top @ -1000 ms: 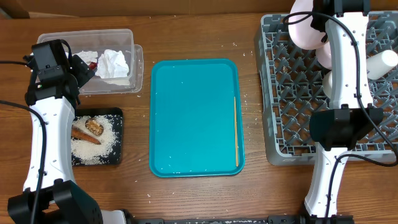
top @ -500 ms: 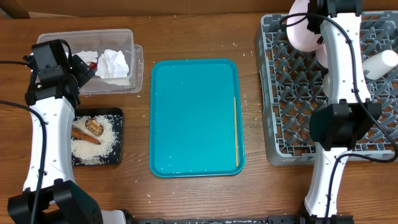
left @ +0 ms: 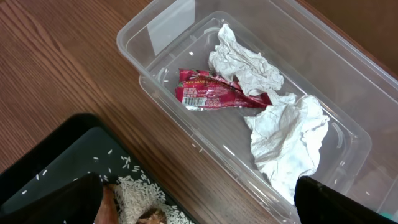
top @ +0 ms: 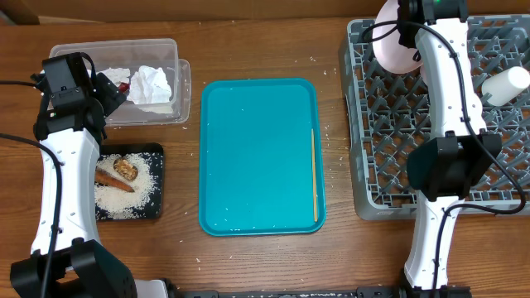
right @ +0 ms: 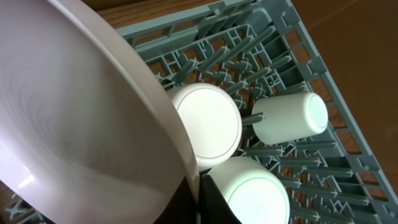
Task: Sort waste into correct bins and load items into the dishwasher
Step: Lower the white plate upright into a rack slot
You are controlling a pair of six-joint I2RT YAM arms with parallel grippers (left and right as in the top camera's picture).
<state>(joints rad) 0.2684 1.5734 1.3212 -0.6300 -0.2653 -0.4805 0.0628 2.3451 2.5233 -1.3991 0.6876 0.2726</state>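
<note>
My right gripper [right: 198,186] is shut on the rim of a pink plate [right: 81,112] and holds it over the back left part of the grey dish rack [top: 397,141]. From overhead the plate [top: 389,45] shows beside the right arm. Three white cups lie in the rack below it. My left gripper [left: 199,208] is open and empty, over the gap between the clear bin [left: 155,37] and the black tray [left: 56,162]. A wooden chopstick [top: 314,174] lies on the teal tray [top: 248,157].
The clear bin [top: 70,54] holds crumpled white paper [left: 286,130] and a red wrapper [left: 217,96]. The black tray [top: 153,207] holds rice and food scraps [top: 116,174]. A white cup [top: 507,85] lies at the rack's right side.
My right arm has carried the pink plate left and toward the rack's back left corner. The left arm has not moved.
</note>
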